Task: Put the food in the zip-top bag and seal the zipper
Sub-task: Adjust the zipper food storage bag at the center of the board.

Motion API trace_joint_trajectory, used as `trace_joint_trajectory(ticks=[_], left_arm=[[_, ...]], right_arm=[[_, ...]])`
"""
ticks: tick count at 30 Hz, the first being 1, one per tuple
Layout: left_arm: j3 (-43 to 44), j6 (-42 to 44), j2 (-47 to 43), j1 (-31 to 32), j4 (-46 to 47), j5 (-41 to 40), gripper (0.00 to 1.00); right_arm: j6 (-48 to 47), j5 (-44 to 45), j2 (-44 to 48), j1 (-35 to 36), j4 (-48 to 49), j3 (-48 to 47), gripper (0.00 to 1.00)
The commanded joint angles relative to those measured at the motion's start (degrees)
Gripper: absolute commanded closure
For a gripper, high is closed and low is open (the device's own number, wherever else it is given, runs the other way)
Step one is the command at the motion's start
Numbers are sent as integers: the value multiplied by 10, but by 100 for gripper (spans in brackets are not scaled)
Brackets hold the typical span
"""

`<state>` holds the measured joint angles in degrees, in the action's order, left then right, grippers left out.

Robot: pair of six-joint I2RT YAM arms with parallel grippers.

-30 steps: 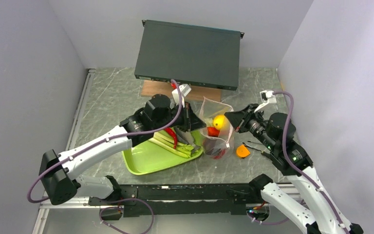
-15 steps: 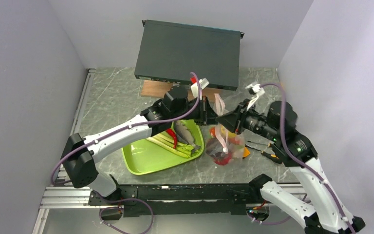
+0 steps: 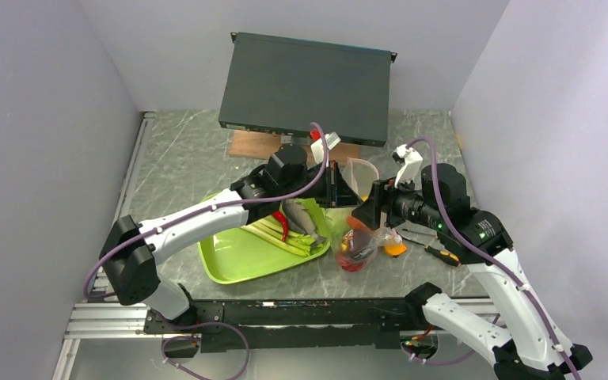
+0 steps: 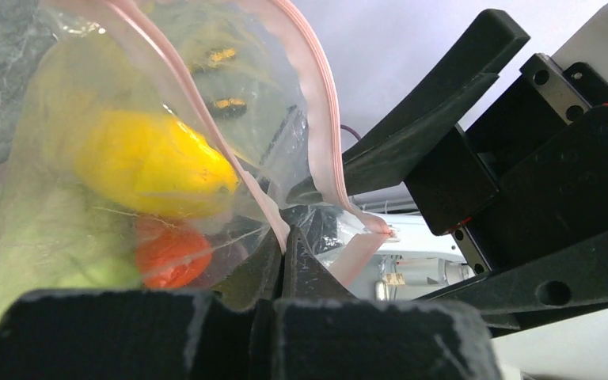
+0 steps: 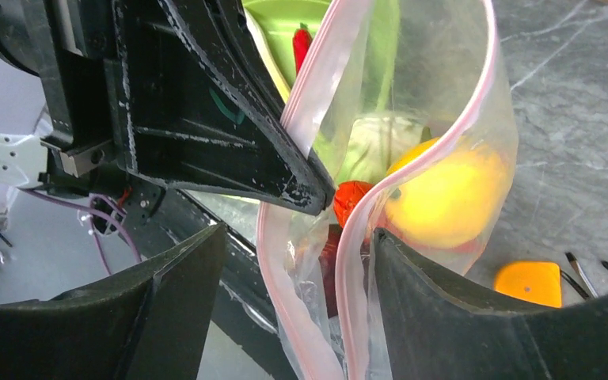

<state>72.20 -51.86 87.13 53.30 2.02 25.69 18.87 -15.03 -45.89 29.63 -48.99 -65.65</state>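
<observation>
The zip-top bag (image 3: 358, 241) hangs with its mouth open, and its pink zipper (image 4: 317, 119) runs along the rim. My left gripper (image 4: 286, 236) is shut on one side of that rim. Inside the bag are a yellow fruit (image 5: 443, 194), a red tomato (image 5: 352, 198) and something dark. My right gripper (image 5: 297, 277) is open, and both zipper strips pass between its spread fingers (image 5: 443, 301). In the top view the left gripper (image 3: 339, 188) and right gripper (image 3: 362, 215) meet at the bag's mouth. A grey fish (image 3: 301, 215), a red chilli (image 3: 283, 226) and green stalks (image 3: 273, 233) lie on the tray.
The lime-green tray (image 3: 237, 261) sits left of the bag. A black box (image 3: 309, 83) leans over a wooden board (image 3: 253, 144) at the back. An orange object (image 3: 396, 247) and a screwdriver (image 3: 435, 252) lie right of the bag.
My right gripper has opened and shifted toward the front, its fingers now either side of the bag's mouth. The left arm swung right, carrying the bag's rim along; the bag now hangs crumpled.
</observation>
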Motion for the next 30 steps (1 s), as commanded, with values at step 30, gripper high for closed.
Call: trace_joint_trajectory(ticks=[30], left_arm=[[19, -92, 0, -1, 40, -26, 98]], right_arm=[[117, 594, -220, 361, -261, -183, 44]])
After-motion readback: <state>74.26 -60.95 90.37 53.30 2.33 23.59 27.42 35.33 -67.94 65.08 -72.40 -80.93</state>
